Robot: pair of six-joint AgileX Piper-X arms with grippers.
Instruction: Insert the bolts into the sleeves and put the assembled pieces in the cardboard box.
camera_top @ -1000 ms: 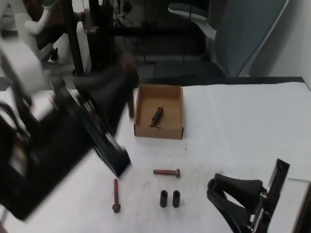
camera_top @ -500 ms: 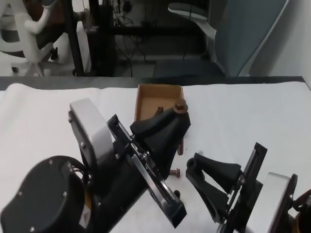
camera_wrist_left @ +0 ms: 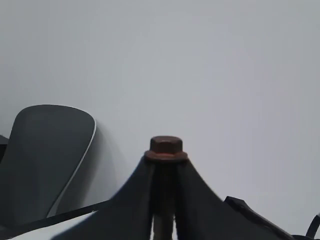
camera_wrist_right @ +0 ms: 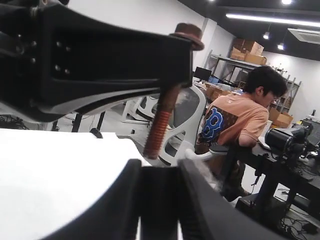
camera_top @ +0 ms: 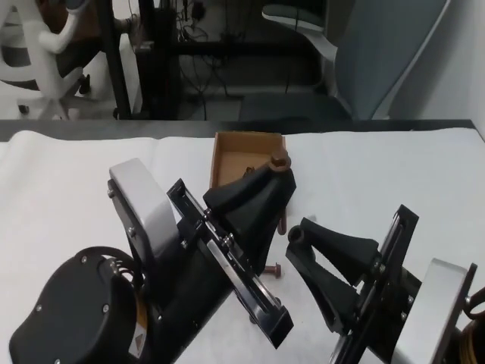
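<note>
My left gripper point(camera_top: 279, 176) is shut on a rusty bolt point(camera_top: 281, 160), held upright above the bench in front of the cardboard box point(camera_top: 227, 144). The bolt's head point(camera_wrist_left: 165, 149) sticks up above the closed fingers, and its threaded shank point(camera_wrist_right: 159, 131) hangs below them. My right gripper point(camera_top: 297, 239) sits just below and to the right of the shank's lower end. It is shut on a dark sleeve point(camera_wrist_right: 160, 200) that points up at the bolt, with a small gap between them.
One loose bolt point(camera_top: 273, 268) lies on the white bench between the two arms. The left arm's body covers much of the near left bench. Chairs and desk legs stand beyond the far edge.
The left arm has swung in from the left to the middle with its bolt upright. The right gripper has risen and moved left to just under the bolt.
</note>
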